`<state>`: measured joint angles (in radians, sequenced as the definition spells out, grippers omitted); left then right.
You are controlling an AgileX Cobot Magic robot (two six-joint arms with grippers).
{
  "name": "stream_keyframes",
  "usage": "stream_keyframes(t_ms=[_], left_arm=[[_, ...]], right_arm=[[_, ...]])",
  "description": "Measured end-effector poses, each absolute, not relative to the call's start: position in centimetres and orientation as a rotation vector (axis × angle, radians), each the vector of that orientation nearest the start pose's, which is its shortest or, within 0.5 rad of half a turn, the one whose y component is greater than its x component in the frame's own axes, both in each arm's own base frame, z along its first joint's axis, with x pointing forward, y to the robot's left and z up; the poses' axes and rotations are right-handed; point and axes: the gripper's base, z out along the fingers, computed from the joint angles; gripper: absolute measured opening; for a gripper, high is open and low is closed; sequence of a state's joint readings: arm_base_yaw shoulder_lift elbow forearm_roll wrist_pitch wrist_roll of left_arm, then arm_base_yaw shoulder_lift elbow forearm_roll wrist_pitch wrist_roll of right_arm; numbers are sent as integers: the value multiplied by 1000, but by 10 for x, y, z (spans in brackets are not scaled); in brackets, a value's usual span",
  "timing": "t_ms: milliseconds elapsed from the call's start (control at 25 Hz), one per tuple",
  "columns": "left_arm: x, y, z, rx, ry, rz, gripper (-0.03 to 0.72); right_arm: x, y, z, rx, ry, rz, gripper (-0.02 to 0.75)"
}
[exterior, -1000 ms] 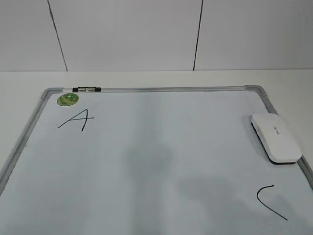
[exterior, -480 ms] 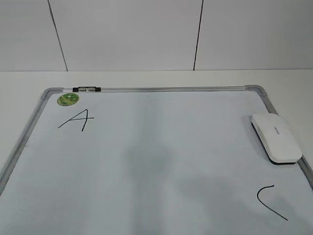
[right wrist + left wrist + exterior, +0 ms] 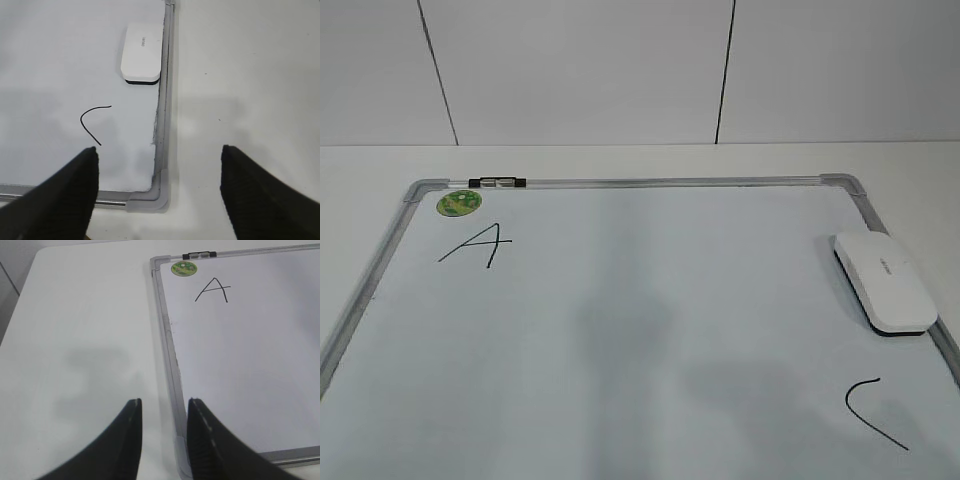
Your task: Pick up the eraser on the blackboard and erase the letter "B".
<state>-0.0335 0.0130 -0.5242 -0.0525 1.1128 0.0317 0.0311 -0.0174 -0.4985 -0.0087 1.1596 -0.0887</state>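
The white eraser [image 3: 885,282] lies on the blackboard [image 3: 670,182] against its right frame; it also shows in the right wrist view [image 3: 142,52]. No letter "B" shows in any view. A black "A" [image 3: 477,246] is at the far left and a black "C" [image 3: 870,410] at the near right. My right gripper [image 3: 159,152] is open wide and empty, above the board's near right corner, short of the eraser. My left gripper [image 3: 162,407] is open with a narrow gap and empty, over the board's near left frame [image 3: 167,340]. Neither gripper shows in the exterior view.
A round green sticker [image 3: 458,203] sits at the board's far left corner, with a black clip [image 3: 498,182] on the top frame beside it. White table surrounds the board on the left [image 3: 85,340] and right [image 3: 240,75]. A white panelled wall stands behind.
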Motion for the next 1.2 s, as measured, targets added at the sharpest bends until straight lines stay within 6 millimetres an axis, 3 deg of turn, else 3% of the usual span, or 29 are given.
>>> stream_keyframes(t_ms=[1200], left_arm=[[-8, -4, 280, 72, 2083, -64, 236]], right_arm=[[-12, -1, 269, -126, 2123, -45, 585]])
